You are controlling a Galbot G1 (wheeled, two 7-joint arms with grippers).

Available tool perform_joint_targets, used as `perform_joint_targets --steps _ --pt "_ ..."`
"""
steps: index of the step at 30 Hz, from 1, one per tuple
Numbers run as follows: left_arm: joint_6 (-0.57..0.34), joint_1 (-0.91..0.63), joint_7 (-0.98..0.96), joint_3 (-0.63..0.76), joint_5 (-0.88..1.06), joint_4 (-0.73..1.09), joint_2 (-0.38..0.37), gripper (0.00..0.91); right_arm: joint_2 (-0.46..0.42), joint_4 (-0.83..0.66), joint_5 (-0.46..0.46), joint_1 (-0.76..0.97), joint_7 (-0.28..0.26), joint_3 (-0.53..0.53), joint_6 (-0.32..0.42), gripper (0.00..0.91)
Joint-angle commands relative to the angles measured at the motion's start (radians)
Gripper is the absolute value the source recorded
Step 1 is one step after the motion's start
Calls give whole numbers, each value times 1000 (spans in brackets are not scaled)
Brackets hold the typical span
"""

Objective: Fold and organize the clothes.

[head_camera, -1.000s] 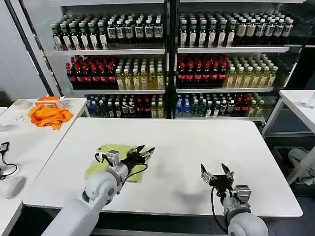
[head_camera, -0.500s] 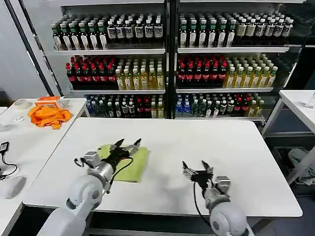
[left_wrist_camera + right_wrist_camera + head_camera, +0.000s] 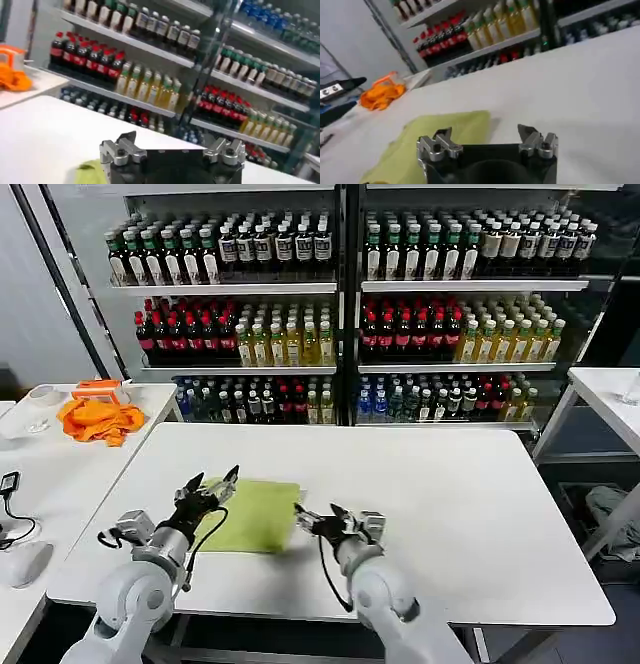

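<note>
The T-shirt [image 3: 255, 515], pale yellow-green, lies flat on the white table [image 3: 480, 514] as a compact rectangle, at about 9 o'clock from the table's middle and toward its near edge; from the head view no sleeve or collar sticks out, so it looks already folded at least once. The left gripper [image 3: 212, 484] stands at the shirt's 9 o'clock edge, fingers spread apart and empty, raised well above the fabric's border. The right gripper [image 3: 316, 518] sits at the shirt's 3 o'clock edge near its near corner, jaws likewise apart and holding nothing; in the right wrist view its fingers [image 3: 437, 144] frame the cloth's corner with bare table between them. My reading is that the right arm is setting up at its side of the shirt for another fold or for squaring it up, with no grasp made yet. The next move would call for the right gripper to drop to the table, pinch only the shirt's edge through all its layers, and lift evenly so the stack does not slide open. The orange cloth [image 3: 100, 420] rests on the side table [image 3: 60, 464] at 10 o'clock, well apart, with the bottle shelves [image 3: 340, 314] at 12 o'clock behind.
</note>
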Motion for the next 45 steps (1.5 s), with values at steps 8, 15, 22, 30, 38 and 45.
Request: perform_joint_targets --steps 8,15,22,30,38,45 --pt "-12 50 -7 -55 5 -14 -24 907 92 -229 181 173 40 -113 -16 907" --pt "-16 52 -6 -53 7 -2 -35 907 117 -274 176 188 53 -128 -10 907" --pt "-17 53 -4 -44 10 -4 -41 907 100 -271 159 182 89 -129 -3 0" --pt "-19 45 -2 -30 10 8 -47 907 76 -257 139 174 98 -127 -3 0" --pt "-19 42 -1 -22 12 13 -51 907 25 -233 118 171 99 -114 -1 0" --pt "-19 37 0 -9 14 21 -61 907 -49 -190 119 166 96 -99 -6 0"
